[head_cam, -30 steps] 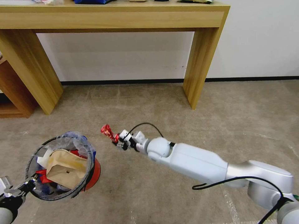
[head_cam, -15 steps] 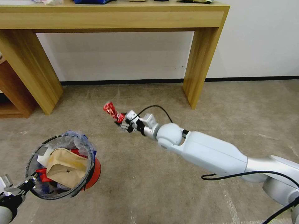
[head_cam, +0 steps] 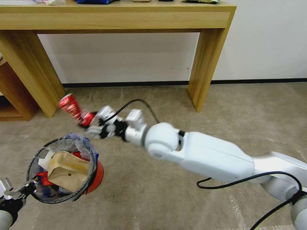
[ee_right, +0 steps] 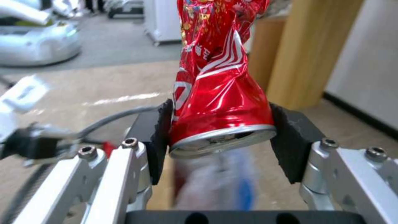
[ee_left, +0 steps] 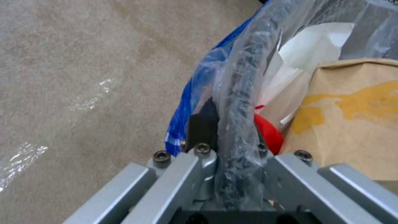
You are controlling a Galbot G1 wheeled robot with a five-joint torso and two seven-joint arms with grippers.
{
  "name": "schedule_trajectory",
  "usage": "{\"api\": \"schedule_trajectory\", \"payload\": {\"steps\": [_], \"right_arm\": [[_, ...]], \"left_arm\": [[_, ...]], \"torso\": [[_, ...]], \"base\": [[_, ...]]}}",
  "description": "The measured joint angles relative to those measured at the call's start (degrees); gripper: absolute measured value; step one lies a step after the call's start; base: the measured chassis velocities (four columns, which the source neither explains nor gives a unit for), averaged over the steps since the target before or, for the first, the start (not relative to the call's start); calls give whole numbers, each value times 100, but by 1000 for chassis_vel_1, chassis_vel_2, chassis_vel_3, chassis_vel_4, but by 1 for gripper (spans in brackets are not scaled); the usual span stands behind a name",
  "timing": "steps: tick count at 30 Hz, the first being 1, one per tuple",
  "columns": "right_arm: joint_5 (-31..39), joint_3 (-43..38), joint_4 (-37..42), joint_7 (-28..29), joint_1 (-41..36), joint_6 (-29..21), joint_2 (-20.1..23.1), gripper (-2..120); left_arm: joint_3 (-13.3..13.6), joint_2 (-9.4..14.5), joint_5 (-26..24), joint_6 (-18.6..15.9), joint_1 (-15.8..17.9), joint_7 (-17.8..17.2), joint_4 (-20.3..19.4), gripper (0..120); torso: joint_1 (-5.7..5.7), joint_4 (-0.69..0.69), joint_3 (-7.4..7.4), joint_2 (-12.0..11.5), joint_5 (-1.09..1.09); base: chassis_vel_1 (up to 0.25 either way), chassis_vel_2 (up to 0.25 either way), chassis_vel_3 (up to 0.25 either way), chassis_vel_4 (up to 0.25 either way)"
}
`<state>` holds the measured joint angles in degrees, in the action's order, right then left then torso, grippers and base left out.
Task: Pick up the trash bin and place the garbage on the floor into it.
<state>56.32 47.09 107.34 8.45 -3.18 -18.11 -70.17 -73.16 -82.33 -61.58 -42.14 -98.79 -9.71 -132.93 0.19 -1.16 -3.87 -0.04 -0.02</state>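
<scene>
The trash bin [head_cam: 93, 175], red-based with dark mesh sides and a clear blue-printed liner, is tilted at the lower left over the carpet floor [head_cam: 179, 105]. My left gripper [head_cam: 24, 190] is shut on its near rim [ee_left: 238, 102]. Inside lie a tan paper packet [head_cam: 65, 171], white tissue and red wrappers. My right gripper [head_cam: 89, 123] hangs just above and beyond the bin's far rim, shut on a crushed red can [head_cam: 72, 107]. In the right wrist view the can [ee_right: 217, 87] sits pinched between the black pads [ee_right: 290, 140].
A wooden table [head_cam: 204, 64] stands against the white wall beyond, its legs at left and centre-right. A low brown shelf [head_cam: 12, 95] sits at far left. The carpet to the right of the bin is open.
My right arm has swung left and up with the crushed can, from mid-floor to just above the bin's far rim. The bin and left gripper have stayed put.
</scene>
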Motion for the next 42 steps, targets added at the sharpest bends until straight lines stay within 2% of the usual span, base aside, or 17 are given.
{"api": "schedule_trajectory", "payload": {"steps": [9,18,34,42], "right_arm": [[286,663,-82,204,201,-288,-310,51],[206,1227,-300,341,237,-386,-481,51],[148,1447,-773,404,340,-474,-825,51],[104,1449,-770,408,340,-457,-815,51]], "left_arm": [[29,50,-12,0,44,-4,-1,1],[28,35,-50,0,48,-12,-55,1],[-14,-6,-121,-1,8,-17,-129,1],[-8,-6,-121,-1,17,-9,-127,1]], "torso": [[0,0,0,0,1],[0,0,0,0,1],[0,-1,0,0,1],[0,-1,0,0,1]], "base": [[0,0,0,0],[0,0,0,0],[0,0,0,0],[0,0,0,0]]}}
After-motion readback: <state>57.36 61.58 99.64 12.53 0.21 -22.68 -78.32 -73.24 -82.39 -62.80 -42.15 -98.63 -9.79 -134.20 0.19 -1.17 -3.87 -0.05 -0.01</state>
